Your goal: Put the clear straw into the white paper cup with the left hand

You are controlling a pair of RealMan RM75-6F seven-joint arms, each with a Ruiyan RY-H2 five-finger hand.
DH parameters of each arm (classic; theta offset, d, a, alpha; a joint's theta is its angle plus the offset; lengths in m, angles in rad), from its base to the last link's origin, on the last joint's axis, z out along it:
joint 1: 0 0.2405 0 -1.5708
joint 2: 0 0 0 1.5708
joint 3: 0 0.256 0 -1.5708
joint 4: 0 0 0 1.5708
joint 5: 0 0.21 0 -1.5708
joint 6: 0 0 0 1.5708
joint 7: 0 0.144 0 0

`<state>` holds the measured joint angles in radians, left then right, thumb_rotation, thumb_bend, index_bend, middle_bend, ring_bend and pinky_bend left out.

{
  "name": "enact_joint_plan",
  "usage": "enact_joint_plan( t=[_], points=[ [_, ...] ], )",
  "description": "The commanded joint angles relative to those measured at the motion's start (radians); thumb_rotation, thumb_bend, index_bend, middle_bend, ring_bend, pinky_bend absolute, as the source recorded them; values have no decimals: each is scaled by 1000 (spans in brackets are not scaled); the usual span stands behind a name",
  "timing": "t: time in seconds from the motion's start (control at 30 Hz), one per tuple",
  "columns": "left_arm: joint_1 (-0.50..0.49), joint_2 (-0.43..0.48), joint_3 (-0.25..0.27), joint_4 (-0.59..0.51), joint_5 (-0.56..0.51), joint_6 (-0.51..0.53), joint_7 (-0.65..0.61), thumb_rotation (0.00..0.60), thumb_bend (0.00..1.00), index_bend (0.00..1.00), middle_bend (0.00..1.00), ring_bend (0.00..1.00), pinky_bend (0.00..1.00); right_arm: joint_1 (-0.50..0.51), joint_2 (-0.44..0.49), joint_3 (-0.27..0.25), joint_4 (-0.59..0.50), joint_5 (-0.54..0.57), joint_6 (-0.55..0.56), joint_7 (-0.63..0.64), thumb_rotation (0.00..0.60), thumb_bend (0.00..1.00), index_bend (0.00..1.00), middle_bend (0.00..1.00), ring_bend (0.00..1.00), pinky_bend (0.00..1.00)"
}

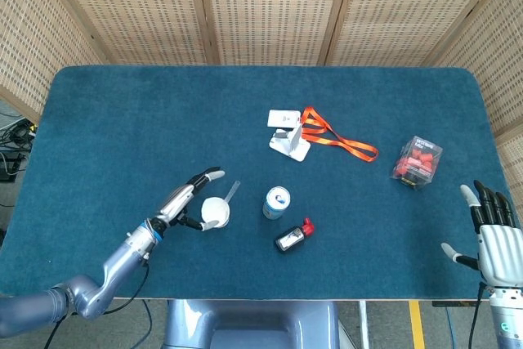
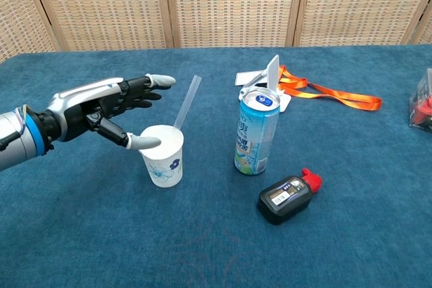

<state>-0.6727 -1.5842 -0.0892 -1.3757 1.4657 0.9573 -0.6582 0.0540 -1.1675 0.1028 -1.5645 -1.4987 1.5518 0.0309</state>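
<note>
leaning out of the white paper cup, the clear straw has its lower end inside and its upper end tilted away toward the right, resting against the rim. the cup stands upright on the blue table and carries a small blue flower print on its side.

the left hand reaches in from the left edge at cup height, forearm nearly level with the table. its fingers are stretched out and spread, holding nothing; the upper fingers point toward the straw without touching it, and the thumb tip lies at the cup's near rim, though contact cannot be told. in the head view the left hand sits just beside the cup.

the right hand hangs at the far right table edge, well apart from everything, fingers extended and apart, empty.

right of the cup stands a tall drink can, and nearer the front edge a small black bottle with a red cap lies on its side. behind the can are an orange lanyard and a white card stand. a clear box of red pieces sits toward the right.
</note>
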Motion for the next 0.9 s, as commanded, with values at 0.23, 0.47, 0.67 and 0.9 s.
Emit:
enact_joint_plan(
  t=[0.23,0.47,0.67,0.9],
  points=[
    [29,61,-12,-61,37,100,3,598,235,60,0,0,0,-1,1,3,2,3,3,4,600,58,48,0,0,0],
    [114,160,-16,-113,41,267,359,598,234,33,0,0,0,-1,1,6,8,17,-6,-2,600,58,48,0,0,0],
    [195,220,25,-120,53,370,617,599,147,0,0,0,0,5,-9,2,11,31,-28,-35,600,58,48,0,0,0],
    [344,308,101,-181,2,467,846,598,81,0,0,0,0,7,-24,-9,3,22,-29,-113,600,58,33,0,0,0]
  ],
)
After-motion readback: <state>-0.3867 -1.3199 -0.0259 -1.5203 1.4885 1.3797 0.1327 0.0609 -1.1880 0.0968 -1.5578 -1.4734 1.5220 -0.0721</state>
